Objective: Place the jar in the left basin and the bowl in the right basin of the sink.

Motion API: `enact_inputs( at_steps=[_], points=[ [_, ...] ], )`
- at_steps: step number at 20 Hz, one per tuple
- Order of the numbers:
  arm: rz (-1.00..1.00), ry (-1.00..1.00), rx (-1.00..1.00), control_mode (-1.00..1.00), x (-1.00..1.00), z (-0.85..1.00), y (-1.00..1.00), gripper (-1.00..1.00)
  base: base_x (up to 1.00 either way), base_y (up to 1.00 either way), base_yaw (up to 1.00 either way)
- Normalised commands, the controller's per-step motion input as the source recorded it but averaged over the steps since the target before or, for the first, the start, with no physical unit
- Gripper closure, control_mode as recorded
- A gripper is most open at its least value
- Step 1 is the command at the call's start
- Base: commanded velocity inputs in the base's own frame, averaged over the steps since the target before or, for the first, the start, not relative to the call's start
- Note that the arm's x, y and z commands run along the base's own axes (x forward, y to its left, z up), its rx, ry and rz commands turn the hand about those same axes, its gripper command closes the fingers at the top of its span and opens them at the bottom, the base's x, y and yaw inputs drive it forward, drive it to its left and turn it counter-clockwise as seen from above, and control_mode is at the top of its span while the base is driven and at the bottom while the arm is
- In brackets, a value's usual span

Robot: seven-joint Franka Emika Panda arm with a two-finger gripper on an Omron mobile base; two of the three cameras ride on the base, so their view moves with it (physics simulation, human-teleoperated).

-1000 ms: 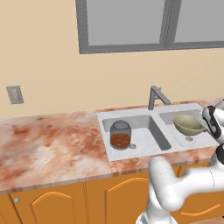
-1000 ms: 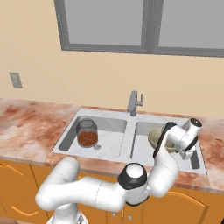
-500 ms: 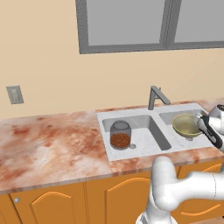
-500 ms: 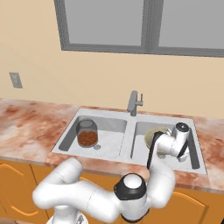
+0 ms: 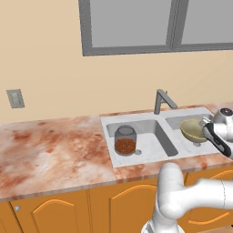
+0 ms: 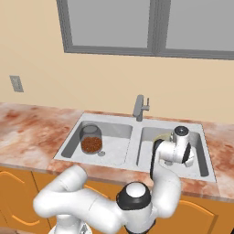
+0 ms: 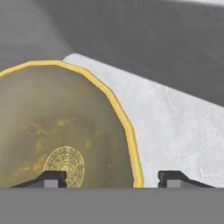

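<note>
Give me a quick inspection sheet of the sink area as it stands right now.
Surface: marbled reddish counter around a pale two-basin sink with a grey faucet.
Job's things: jar stands upright in the left basin; bowl sits in the right basin.
Clutter: nothing seen.
Grippers: gripper is over the right basin, open; in the hand view its fingers straddle the bowl's yellow rim, one over the bowl's inside, one outside it. Contact cannot be told.
Cables: nothing seen.
Surroundings: grey-framed window, wall outlet, orange cabinet doors.
</note>
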Motion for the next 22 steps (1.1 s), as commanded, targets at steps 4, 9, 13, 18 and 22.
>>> enact_inputs(
  at_steps=[4, 9, 13, 18, 22],
  points=[
    [-0.01, 0.00, -0.01, -1.00, -0.04, 0.38, -0.01, -1.00, 0.00, 0.00, 0.00],
    [0.00, 0.00, 0.00, -1.00, -0.16, 0.45, 0.00, -1.00, 0.00, 0.00, 0.00],
    [0.00, 0.00, 0.00, -1.00, -0.27, 0.45, 0.00, -1.00, 0.00, 0.00, 0.00],
    [0.04, 0.00, -0.02, -1.00, -0.35, 0.43, 0.09, -1.00, 0.00, 0.00, 0.00],
    [0.18, 0.00, -0.10, -1.00, -0.35, 0.36, 0.25, -1.00, 0.00, 0.00, 0.00]
  ],
)
